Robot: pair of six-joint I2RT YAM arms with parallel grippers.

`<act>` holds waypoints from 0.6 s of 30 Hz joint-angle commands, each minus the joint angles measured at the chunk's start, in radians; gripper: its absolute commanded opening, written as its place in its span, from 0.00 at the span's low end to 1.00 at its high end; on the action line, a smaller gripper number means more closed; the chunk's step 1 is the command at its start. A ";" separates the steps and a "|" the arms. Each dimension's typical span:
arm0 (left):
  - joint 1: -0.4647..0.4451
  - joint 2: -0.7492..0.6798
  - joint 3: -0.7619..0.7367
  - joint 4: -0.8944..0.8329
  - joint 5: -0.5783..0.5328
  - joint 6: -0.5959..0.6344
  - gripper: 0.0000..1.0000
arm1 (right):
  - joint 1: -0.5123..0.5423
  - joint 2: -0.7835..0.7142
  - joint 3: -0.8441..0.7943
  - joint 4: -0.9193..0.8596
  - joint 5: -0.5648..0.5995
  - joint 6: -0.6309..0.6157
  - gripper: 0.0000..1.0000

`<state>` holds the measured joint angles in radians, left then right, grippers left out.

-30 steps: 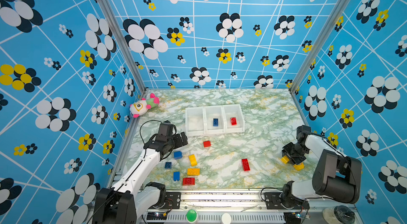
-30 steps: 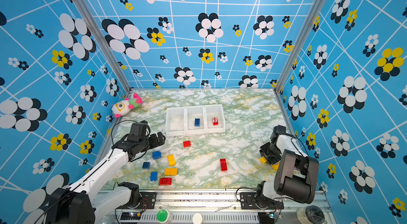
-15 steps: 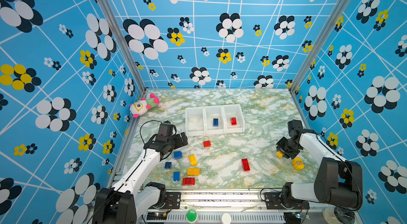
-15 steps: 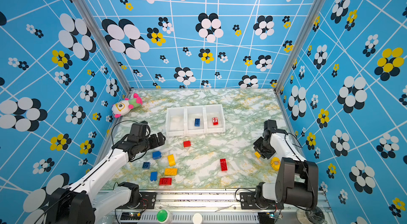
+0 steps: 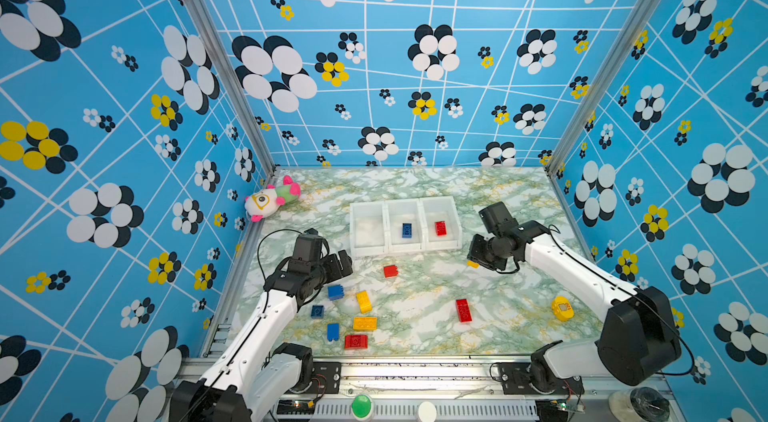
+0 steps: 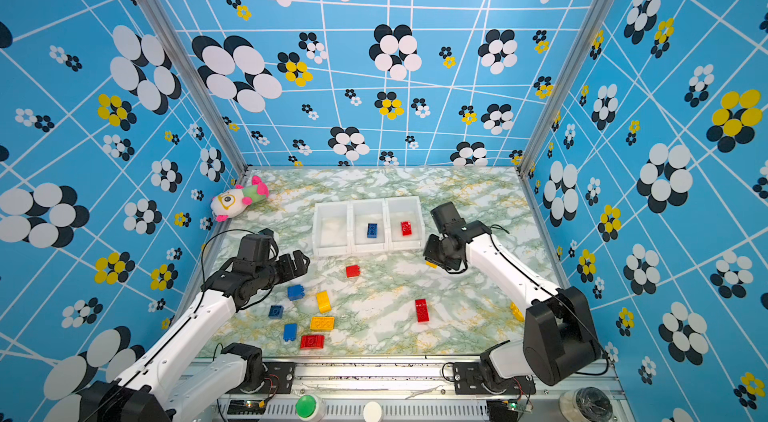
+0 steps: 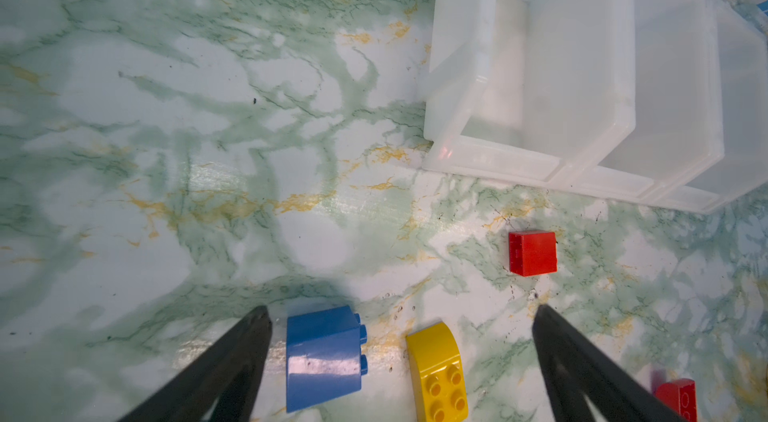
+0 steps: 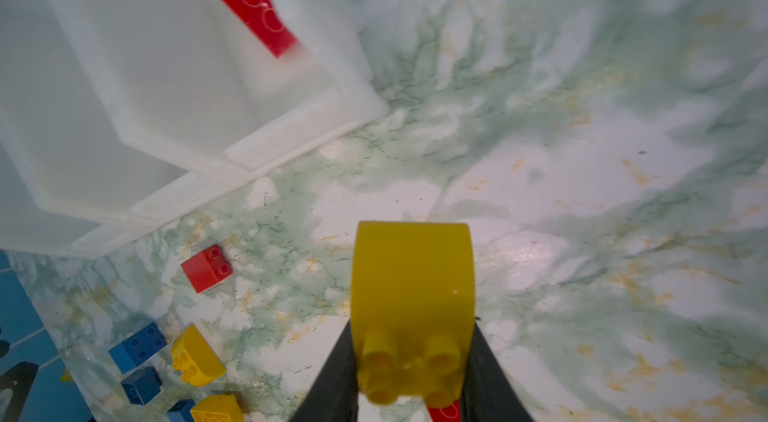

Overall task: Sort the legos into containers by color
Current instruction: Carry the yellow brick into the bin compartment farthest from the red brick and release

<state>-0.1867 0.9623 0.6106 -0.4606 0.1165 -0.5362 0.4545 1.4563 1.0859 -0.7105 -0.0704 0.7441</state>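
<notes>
Lego [image 8: 411,287], yellow, inside the right claw [image 8: 412,330], near the containers [image 8: 291,129]

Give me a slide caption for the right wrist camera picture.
Right hand grips a yellow brick near the white bins, one holding a red brick.

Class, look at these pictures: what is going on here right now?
Two robot arms are sorting chunky plastic bricks by colour. The right gripper is shut on a yellow studded brick, over the green marbled table beside three joined white translucent bins. The left gripper hovers open above a loose blue brick. The middle bin holds a dark blue brick, the bin nearest the right arm a red brick; the third looks empty. More bricks lie loose on the table.
</notes>
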 commanded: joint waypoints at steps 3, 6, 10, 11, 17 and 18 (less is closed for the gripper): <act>0.011 -0.018 0.026 -0.046 -0.002 -0.034 0.99 | 0.131 0.122 0.181 0.056 -0.018 -0.072 0.28; 0.010 -0.010 0.023 -0.044 0.004 -0.042 0.99 | 0.191 0.197 0.280 0.068 -0.033 -0.109 0.28; 0.011 0.000 0.026 -0.046 -0.002 -0.038 0.99 | 0.254 0.296 0.415 0.087 -0.052 -0.140 0.28; 0.011 0.002 0.026 -0.046 -0.003 -0.036 0.99 | 0.269 0.329 0.456 0.087 -0.058 -0.148 0.28; 0.011 0.005 0.034 -0.062 -0.011 -0.029 0.99 | 0.331 0.504 0.698 0.078 -0.081 -0.171 0.28; 0.012 0.003 0.034 -0.065 -0.013 -0.029 0.99 | 0.339 0.534 0.733 0.072 -0.081 -0.174 0.28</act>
<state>-0.1833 0.9649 0.6106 -0.4961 0.1162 -0.5655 0.7761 1.9335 1.7409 -0.6292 -0.1318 0.6037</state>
